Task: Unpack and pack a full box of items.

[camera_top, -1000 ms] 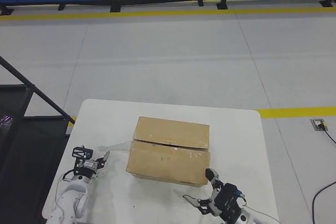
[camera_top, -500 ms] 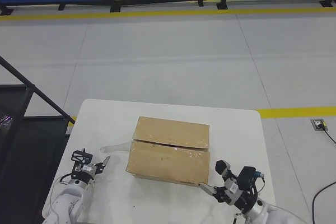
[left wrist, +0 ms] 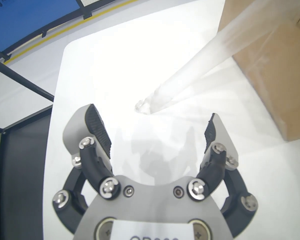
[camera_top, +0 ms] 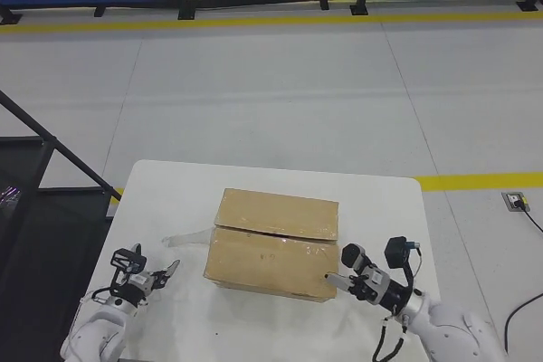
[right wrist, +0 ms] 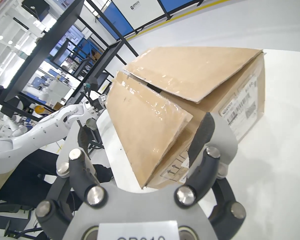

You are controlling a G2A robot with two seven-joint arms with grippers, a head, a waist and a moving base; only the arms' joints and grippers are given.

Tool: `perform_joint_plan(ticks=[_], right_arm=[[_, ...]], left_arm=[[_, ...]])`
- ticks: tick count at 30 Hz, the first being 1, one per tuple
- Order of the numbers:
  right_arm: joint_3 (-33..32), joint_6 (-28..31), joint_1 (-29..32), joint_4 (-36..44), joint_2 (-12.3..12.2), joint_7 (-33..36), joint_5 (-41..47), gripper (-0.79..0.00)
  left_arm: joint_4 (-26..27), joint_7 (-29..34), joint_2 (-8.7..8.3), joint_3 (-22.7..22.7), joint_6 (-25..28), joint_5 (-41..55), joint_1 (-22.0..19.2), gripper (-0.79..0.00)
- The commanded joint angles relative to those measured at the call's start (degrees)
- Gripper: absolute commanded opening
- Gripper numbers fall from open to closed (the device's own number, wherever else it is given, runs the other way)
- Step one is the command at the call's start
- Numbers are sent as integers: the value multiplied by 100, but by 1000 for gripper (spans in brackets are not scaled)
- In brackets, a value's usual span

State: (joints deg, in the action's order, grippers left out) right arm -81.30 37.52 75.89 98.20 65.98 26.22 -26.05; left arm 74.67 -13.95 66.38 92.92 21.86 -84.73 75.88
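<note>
Right arm has come up from the near table edge to the box's near right corner. Left arm has backed off toward the near left corner of the table, away from the tape.

Progress, my read: early.
- Box (camera_top: pixel 273 244) sits mid-table (camera_top: pixel 253 185), both top flaps down. The seam gapes a bit and the far flap rides slightly over the near one (right wrist view (right wrist: pixel 190 76)).
- Clear tape strip (camera_top: pixel 185 238) is peeled off the seam. It hangs from the box's left end, free tip resting on the table.
- Nothing is out of the box. Opening the flaps, unpacking and repacking are all left.

Jaws:
- Left gripper (camera_top: pixel 152 265): spread wide, holding nothing. In its wrist view the gripper (left wrist: pixel 153 121) points at the tape strip (left wrist: pixel 202 58). The tip lies just ahead of the fingers, not between them and not touching. Box (left wrist: pixel 285 88) is off to the side.
- Right gripper (camera_top: pixel 339 270): spread wide, nothing gripped. In its wrist view the gripper (right wrist: pixel 142 136) straddles the near flap's right corner. One pad (right wrist: pixel 202 136) is at the box's end face, just beside or touching, can't tell. The other finger is clear of the cardboard on the near side.

Next likely calls for getting a finger under that flap edge. The gap there looks thin, so a slip is possible.
</note>
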Motion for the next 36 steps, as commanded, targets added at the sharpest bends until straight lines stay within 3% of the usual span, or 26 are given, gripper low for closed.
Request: perform_joint_plan(ticks=[1, 11, 15, 22, 27, 36], right_arm=[[43, 243, -116, -173, -11, 138, 298, 0], [200, 1438, -494, -862, -83, 623, 1682, 0], [347, 1996, -574, -1048, -131, 958, 2256, 0], [571, 2048, -577, -650, -296, 2007, 3338, 0], [975, 2048, -496, -255, -524, 2008, 3144, 0], [1963, 2048, -618, -96, -1091, 2007, 2364, 0]], left_arm=[[195, -67, -18, 98, 202, 191, 151, 0], [1087, -61, -63, 366, 961, 1075, 726, 0], [1319, 9, -51, 434, 1027, 1709, 794, 0], [1757, 298, -30, 401, 1043, 2509, 741, 0], [2100, 574, -60, 396, 1400, 2594, 809, 0], [2277, 1180, -202, 476, 2607, 1839, 908, 0]])
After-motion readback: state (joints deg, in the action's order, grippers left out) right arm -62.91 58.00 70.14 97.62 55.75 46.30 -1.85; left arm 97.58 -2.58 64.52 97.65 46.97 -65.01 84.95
